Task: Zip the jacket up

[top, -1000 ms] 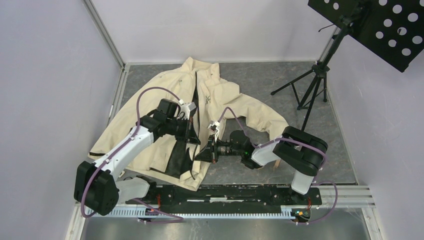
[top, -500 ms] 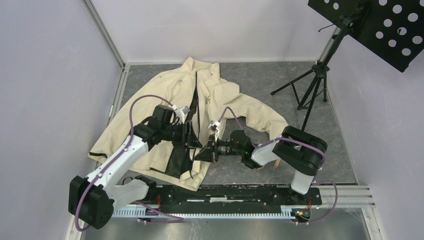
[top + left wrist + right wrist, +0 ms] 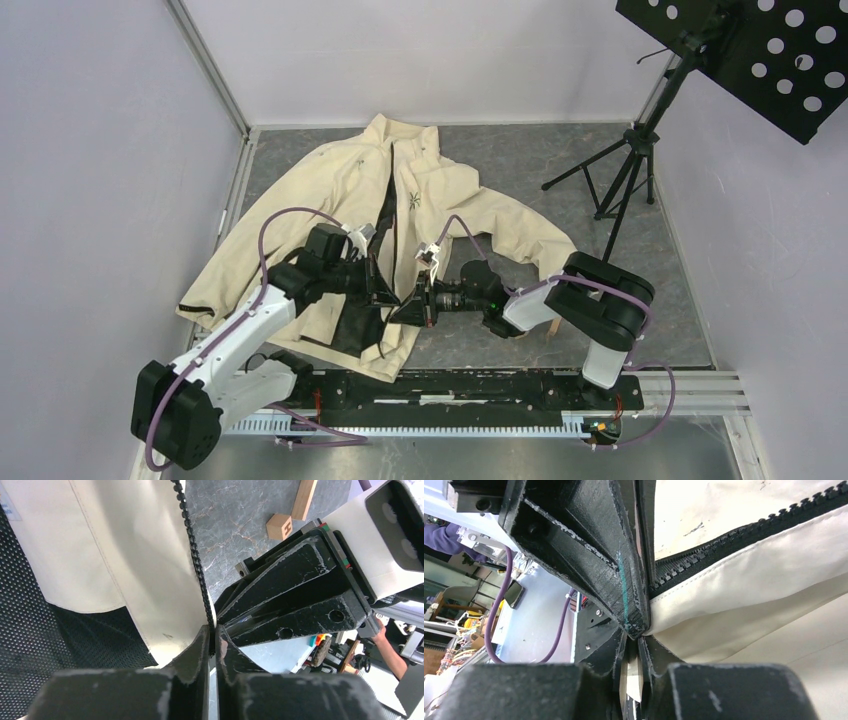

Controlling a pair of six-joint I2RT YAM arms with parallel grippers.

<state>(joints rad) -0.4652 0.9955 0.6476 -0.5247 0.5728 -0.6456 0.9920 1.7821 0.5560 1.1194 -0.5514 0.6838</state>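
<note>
I see the jacket (image 3: 340, 190) spread on the grey table (image 3: 520, 160), collar away from the arms, black lining showing at the lower front. My left gripper (image 3: 211, 632) is clamped on one panel's zipper edge (image 3: 192, 545). Just beside it, my right gripper (image 3: 633, 640) pinches cream jacket fabric below the teeth.

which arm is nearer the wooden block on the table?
Right. The wooden block lies just beside the right arm; the left arm lies over the jacket, farther off.
</note>
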